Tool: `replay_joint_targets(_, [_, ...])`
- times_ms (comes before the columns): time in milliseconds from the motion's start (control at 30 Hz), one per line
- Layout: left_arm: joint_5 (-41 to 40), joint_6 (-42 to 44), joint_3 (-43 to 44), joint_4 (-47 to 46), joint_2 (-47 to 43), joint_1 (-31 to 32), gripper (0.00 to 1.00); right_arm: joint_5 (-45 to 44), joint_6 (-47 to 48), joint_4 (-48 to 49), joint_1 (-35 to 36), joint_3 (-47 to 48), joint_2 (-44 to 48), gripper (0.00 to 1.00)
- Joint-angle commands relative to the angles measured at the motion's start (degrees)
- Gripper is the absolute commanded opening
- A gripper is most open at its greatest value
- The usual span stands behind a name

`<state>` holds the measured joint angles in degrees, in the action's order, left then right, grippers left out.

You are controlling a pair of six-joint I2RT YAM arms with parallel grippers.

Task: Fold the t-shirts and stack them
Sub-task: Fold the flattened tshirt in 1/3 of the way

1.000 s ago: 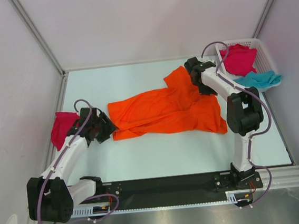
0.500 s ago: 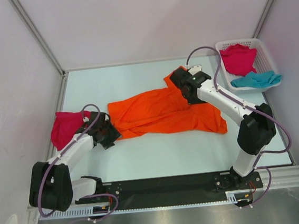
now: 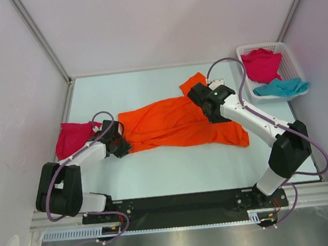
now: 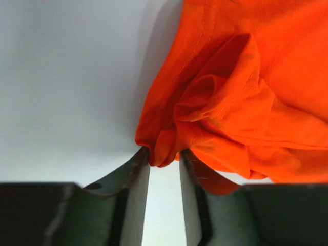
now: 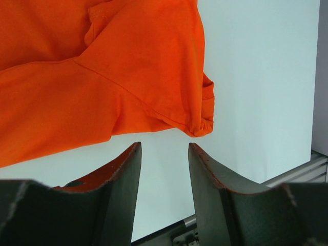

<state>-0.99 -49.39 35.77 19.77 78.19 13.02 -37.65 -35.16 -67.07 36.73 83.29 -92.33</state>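
Orange shirt (image 3: 176, 125): in the top view it is spread loosely across the middle of the table (image 3: 157, 170). Its long axis runs left to right, and one sleeve pokes toward the far right corner.
Left gripper (image 3: 120, 146): at the shirt's left end, and the nearer of the two to that end.
Right gripper (image 3: 203, 99): over the shirt's far right part, beside the sleeve that sticks out.
Other shirts: a pink shirt (image 3: 69, 139) lies in a compact heap at the table's left edge, just beyond the left gripper. A second pink shirt (image 3: 261, 64) and a teal shirt (image 3: 281, 88) sit in the basket (image 3: 261, 45) at the far right corner.
Left wrist view: a bunched corner of orange cloth is nipped between the fingertips (image 4: 141, 164) and touches both, with the jaws drawn close on it. The rest of the shirt spreads ahead and to the right.
Right wrist view: the fingers (image 5: 125, 169) stand apart with bare table between them, holding nothing. The sleeve's hemmed corner lies just ahead of the tips without touching them.
Coming move, as I judge it: the right gripper needs to reach forward a little onto that sleeve, so both ends can be drawn flat along the long axis.
Writing: none readable; no brand or label shows.
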Motion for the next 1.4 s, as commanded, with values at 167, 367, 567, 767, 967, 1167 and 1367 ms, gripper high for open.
replay_joint_targets(167, [-1.38,-0.01,-0.61,-0.18,-2.07,0.43,0.18,-1.29,-1.67,-1.31,0.27,-0.49,1.28,0.46])
replay_joint_targets(367, [-2.17,0.17,2.63,7.38,-12.43,0.26,0.11,-1.2,-1.41,-0.7,0.27,-0.93,1.1,0.46])
replay_joint_targets(567, [-0.77,0.96,3.35,12.92,-19.03,-0.62,0.11,-0.32,-0.97,0.18,0.27,-1.81,1.45,0.46])
replay_joint_targets(767, [-0.85,0.43,0.19,17.05,-25.88,-1.15,0.16,0.64,-0.61,0.71,0.27,-3.74,2.51,0.46])
replay_joint_targets(967, [0.46,0.96,-0.61,21.62,-30.1,-1.68,0.17,1.96,-0.62,1.24,0.27,-5.15,2.77,0.46])
replay_joint_targets(1167, [3.1,-0.53,-4.73,23.74,-36.79,-1.68,0.19,2.14,-0.18,1.85,0.1,-4.8,2.25,0.47])
replay_joint_targets(1367, [6.88,-0.89,0.17,18.31,-30.04,-1.77,0.28,6.96,3.25,7.46,-3.24,1.16,-2.4,0.5])
